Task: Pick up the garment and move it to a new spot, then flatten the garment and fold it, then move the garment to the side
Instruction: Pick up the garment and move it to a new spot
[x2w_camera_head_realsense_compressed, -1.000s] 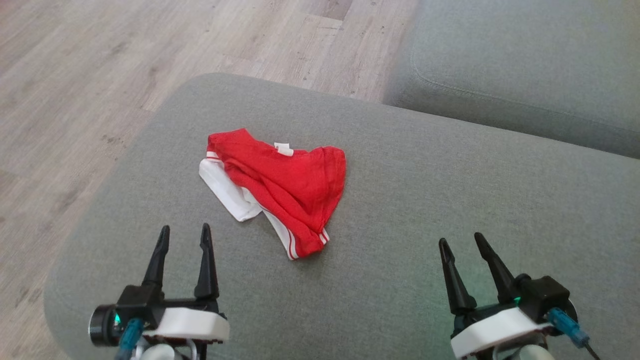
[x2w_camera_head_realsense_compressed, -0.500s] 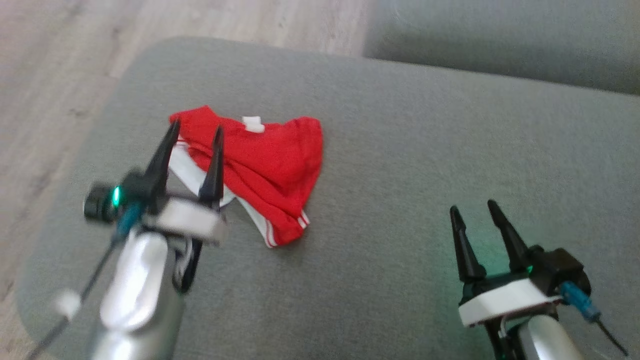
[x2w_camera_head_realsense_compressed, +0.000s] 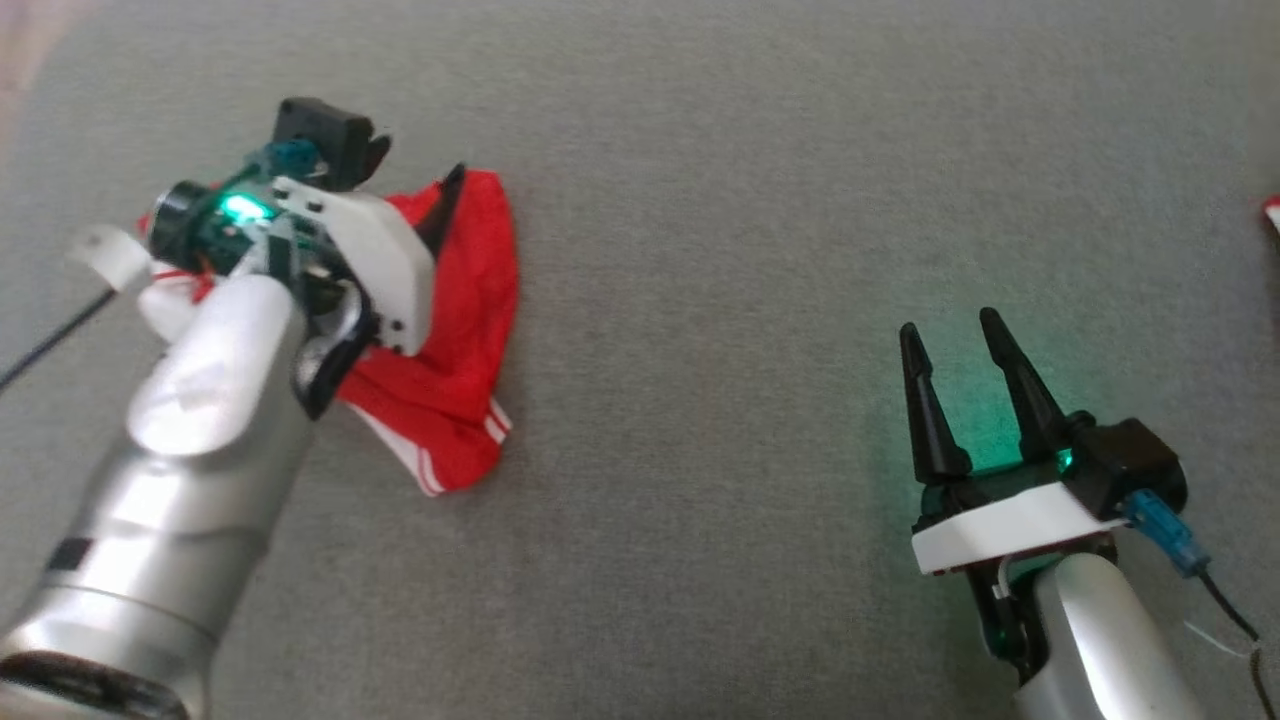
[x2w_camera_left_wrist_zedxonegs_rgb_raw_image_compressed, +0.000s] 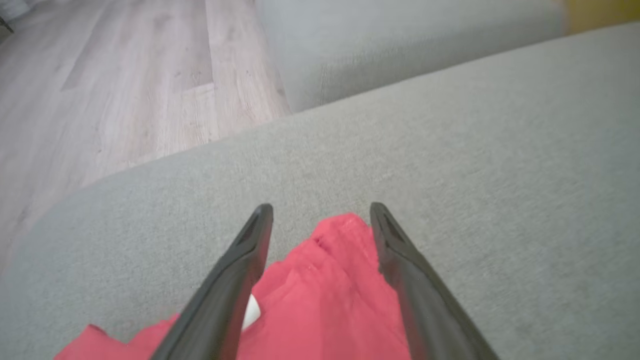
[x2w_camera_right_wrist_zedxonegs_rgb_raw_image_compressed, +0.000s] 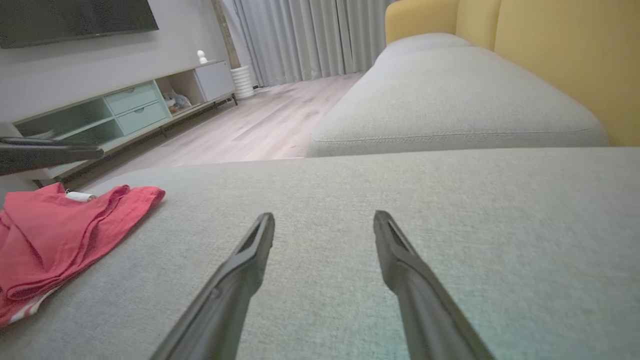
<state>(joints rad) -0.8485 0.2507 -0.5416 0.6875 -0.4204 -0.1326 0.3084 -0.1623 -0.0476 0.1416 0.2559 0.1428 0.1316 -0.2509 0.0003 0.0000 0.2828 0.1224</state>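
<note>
Nearest me, at the lower right of the head view, my right pincer (x2w_camera_head_realsense_compressed: 949, 323) hovers over bare cushion. Its two dark fingers are spread with nothing between them, and it sits well apart from the work.

Further up on the left, my left pincer (x2w_camera_left_wrist_zedxonegs_rgb_raw_image_compressed: 321, 207) is tipped down over the crumpled red fabric garment with white striped trim (x2w_camera_head_realsense_compressed: 465, 330). The garment lies at the left of the wide grey woven sofa cushion (x2w_camera_head_realsense_compressed: 750, 200). In the left wrist view the fingers stand wide on either side of a raised red fold at the garment's far edge. I cannot tell whether the tips touch the cloth.

Beyond lie a second grey cushion (x2w_camera_left_wrist_zedxonegs_rgb_raw_image_compressed: 400, 50) and a pale wood plank floor (x2w_camera_left_wrist_zedxonegs_rgb_raw_image_compressed: 125, 75).

I judge this to be the first step, the pick-up, with the grasp not yet made. Next I need to lower onto the fold and close on a good bunch of cloth. Then I lift it and carry it to open cushion on the right.
</note>
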